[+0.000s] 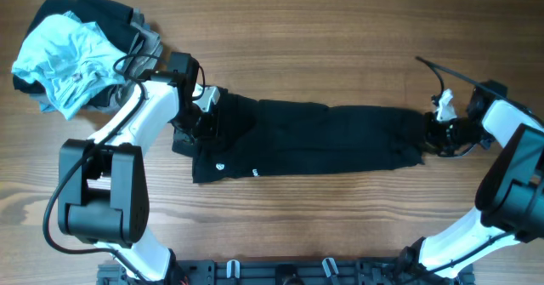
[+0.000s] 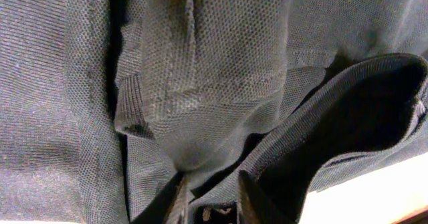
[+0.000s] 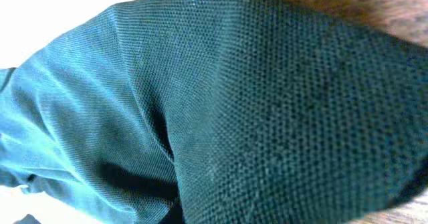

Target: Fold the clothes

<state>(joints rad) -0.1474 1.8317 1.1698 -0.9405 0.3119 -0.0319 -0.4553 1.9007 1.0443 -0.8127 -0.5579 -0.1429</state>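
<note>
A black shirt (image 1: 314, 140) is lying stretched across the tabletop (image 1: 340, 225) beside the pile (image 1: 76, 51), the left tool (image 1: 206, 117) pinching its nearer end; the right tool (image 1: 435, 132) is gripping the farther end.

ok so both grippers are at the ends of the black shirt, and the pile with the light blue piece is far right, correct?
No, the overhead view shows the pile at far left, not right. The left gripper and right gripper are at the ends of the black shirt.
</note>
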